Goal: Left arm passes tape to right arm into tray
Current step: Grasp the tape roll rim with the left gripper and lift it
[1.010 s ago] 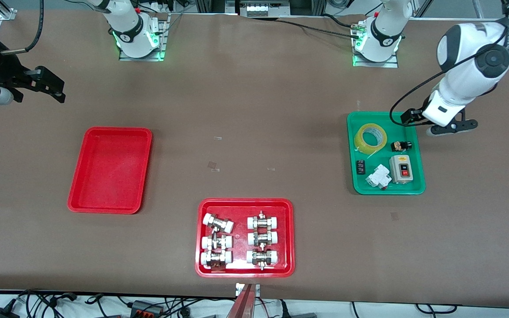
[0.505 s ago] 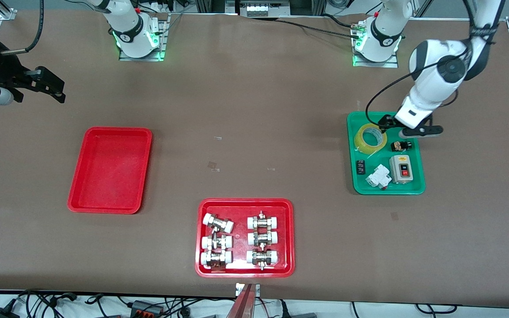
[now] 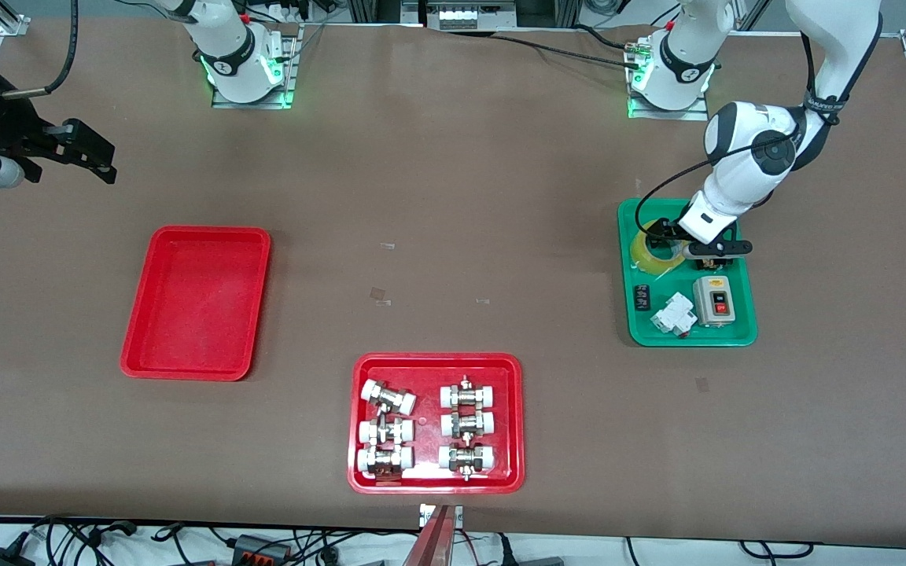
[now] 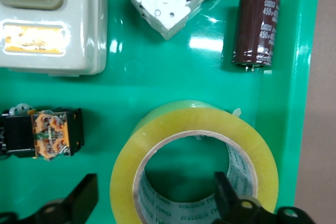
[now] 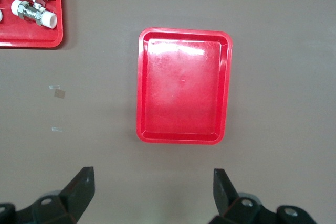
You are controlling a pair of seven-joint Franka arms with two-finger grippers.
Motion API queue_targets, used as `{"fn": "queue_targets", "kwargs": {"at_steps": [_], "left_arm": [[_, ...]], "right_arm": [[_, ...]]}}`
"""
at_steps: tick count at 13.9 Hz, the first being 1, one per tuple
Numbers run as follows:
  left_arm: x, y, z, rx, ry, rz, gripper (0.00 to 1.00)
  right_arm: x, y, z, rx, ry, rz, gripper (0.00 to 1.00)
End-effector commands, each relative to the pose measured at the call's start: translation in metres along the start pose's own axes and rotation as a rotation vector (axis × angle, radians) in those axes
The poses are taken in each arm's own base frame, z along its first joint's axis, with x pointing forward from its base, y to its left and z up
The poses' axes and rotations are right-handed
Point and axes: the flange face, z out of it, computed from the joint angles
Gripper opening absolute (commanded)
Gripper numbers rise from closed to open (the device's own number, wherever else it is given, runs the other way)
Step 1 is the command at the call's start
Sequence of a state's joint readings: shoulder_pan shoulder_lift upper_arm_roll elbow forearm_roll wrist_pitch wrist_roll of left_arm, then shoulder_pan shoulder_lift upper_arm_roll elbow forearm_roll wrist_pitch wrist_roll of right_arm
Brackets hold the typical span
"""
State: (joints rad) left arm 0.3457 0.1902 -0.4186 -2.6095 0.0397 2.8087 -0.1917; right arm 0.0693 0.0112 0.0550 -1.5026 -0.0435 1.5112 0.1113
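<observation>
Left wrist view | left gripper (image 4: 152,198) fingers spread, astride tape (image 4: 194,153) wall in green tray (image 4: 173,77) | right gripper (image 5: 152,195) fingers apart, held over surface nr red tray (image 5: 184,85)

Front camera: high, facing my two bases, whole table in frame. My left wrist camera: straight down, close over the green tray (image 4: 173,72) and tape (image 4: 194,156). My right wrist camera: straight down from higher, red tray (image 5: 184,85); front view shares both.

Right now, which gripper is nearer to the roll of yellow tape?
Left. The left gripper is down at the tape roll in the green tray, one finger inside its core. The right gripper waits high above the table's opposite end.
</observation>
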Motion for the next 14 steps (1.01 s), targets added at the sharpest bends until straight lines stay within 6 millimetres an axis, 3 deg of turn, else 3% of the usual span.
{"fn": "queue_targets", "kwargs": {"at_steps": [1,2,3,4,5,7,9,12,14], "left_arm": [[0.002,0.001,-0.006,0.003,-0.013,-0.006,0.75],[0.001,0.000,-0.006,0.007,-0.033,0.003,0.55],[0.001,-0.001,-0.006,0.008,-0.037,0.003,0.28],[0.001,-0.001,-0.006,0.009,-0.039,0.003,0.17],[0.001,-0.002,-0.007,0.012,-0.045,0.014,0.00],[0.005,-0.002,-0.015,0.019,-0.045,0.016,0.00],[0.013,-0.002,-0.039,0.045,-0.056,0.019,0.00],[0.033,-0.001,-0.101,0.096,-0.058,0.024,0.00],[0.053,0.011,-0.162,0.127,-0.090,0.029,0.00]], "right_arm": [[0.000,0.000,-0.002,-0.014,-0.005,0.011,1.00],[0.000,0.000,-0.002,-0.014,-0.005,0.011,1.00],[0.000,0.000,-0.003,-0.013,-0.003,0.011,1.00],[0.000,0.000,-0.002,-0.012,-0.005,0.011,1.00],[0.000,0.000,-0.003,-0.012,-0.004,0.011,1.00],[0.000,0.001,-0.002,-0.012,-0.005,0.013,1.00],[0.000,0.001,-0.002,-0.012,-0.005,0.013,1.00],[0.001,0.001,-0.001,-0.012,-0.007,0.013,1.00],[0.001,0.002,-0.004,-0.012,0.004,0.010,1.00]]}}
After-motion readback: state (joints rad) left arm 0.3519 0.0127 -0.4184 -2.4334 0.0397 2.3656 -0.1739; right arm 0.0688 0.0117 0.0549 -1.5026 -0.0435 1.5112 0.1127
